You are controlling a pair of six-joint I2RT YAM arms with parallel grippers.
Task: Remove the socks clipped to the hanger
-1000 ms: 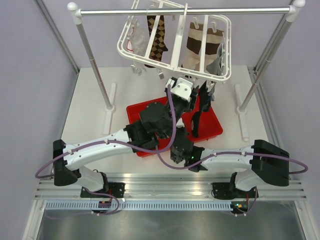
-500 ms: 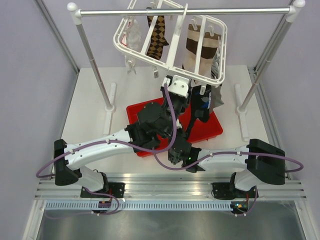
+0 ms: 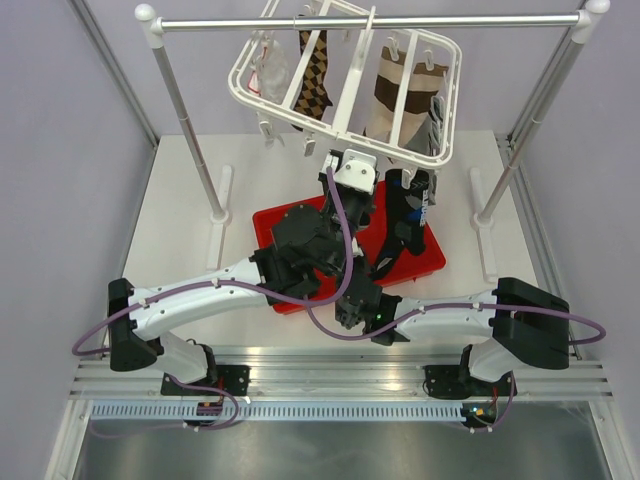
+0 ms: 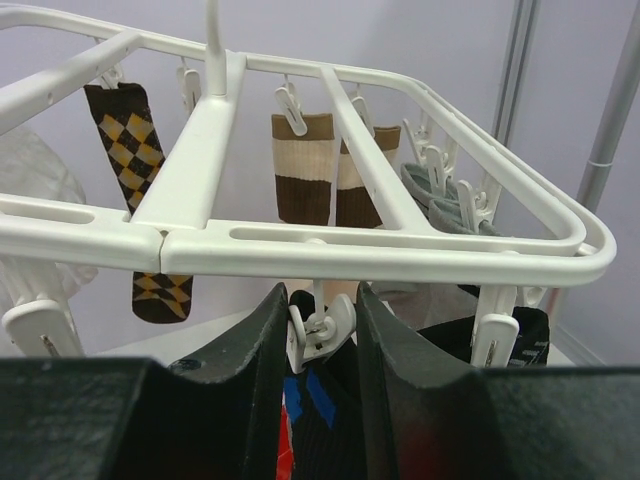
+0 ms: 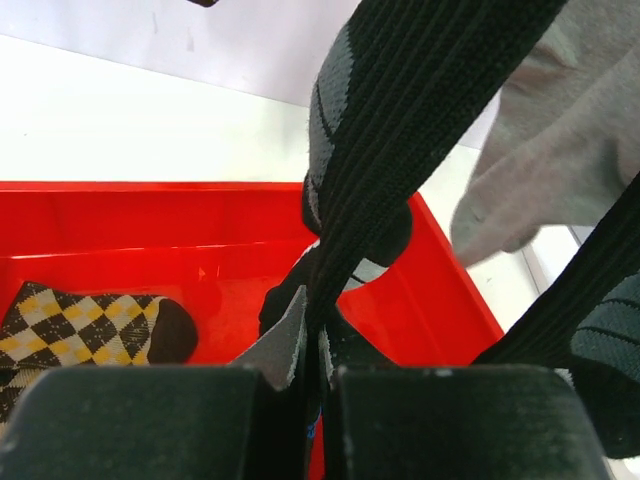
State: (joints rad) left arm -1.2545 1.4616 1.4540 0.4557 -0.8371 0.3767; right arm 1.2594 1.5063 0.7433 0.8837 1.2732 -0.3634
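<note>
A hanger clip [image 4: 321, 328] is being pinched by the left gripper [image 4: 319, 296], the black sock [image 5: 420, 90] by the right gripper [image 5: 318, 375].

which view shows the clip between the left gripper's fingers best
Left wrist view: the white clip hangs from the hanger right between the fingers of the left gripper, close and unblocked. Top external hides it under the hanger frame and the wrist. Right wrist shows none of it, only socks and the red tray.
</note>
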